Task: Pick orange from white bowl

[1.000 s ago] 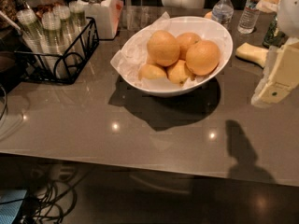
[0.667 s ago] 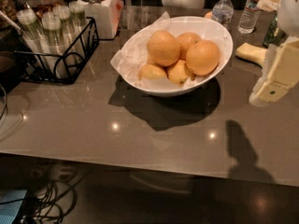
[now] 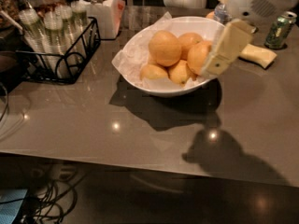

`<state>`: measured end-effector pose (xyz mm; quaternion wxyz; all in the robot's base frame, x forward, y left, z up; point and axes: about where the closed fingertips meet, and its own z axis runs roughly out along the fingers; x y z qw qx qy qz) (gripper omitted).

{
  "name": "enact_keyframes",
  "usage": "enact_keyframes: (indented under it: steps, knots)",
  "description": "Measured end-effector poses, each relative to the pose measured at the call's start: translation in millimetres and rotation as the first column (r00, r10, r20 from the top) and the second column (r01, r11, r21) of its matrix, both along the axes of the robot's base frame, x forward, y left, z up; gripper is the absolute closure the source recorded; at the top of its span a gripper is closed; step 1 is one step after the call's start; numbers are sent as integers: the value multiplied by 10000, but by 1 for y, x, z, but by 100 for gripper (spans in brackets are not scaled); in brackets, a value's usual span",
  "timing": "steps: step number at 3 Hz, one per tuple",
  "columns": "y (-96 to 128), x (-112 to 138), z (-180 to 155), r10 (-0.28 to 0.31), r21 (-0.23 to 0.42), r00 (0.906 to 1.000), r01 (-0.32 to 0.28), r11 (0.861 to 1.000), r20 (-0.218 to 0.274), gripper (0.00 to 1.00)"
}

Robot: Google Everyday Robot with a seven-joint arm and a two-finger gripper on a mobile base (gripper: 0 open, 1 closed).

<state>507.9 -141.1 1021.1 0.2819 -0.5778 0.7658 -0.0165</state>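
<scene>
The white bowl (image 3: 140,55), lined with crumpled white paper, stands at the top middle of the grey table. It holds several fruits. The orange (image 3: 197,56) is the deep-orange round fruit on the bowl's right side, partly covered by my gripper. A paler big fruit (image 3: 164,48) lies to its left, and small yellow fruits (image 3: 154,72) lie in front. My cream-coloured gripper (image 3: 225,49) reaches in from the upper right. It hangs over the bowl's right rim, above the orange.
A black wire basket (image 3: 70,55) of capped bottles stands at the left, with a white jar (image 3: 100,8) behind it. A green can (image 3: 280,29), a water bottle (image 3: 221,13) and a pale yellow object (image 3: 256,55) sit at the right. The table's front edge (image 3: 140,160) runs across below.
My gripper has moved left from the table's right side to the bowl's right rim, over the orange. The view has not moved.
</scene>
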Motion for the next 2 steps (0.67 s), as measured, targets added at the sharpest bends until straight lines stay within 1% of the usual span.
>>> enact_keyframes:
  steps: [1,2]
  knots:
    - [2,4,-2,3,52,10000,-3,10000,-44,0]
    - [-9,24,-6,-874,461,9961,870,9951,69,0]
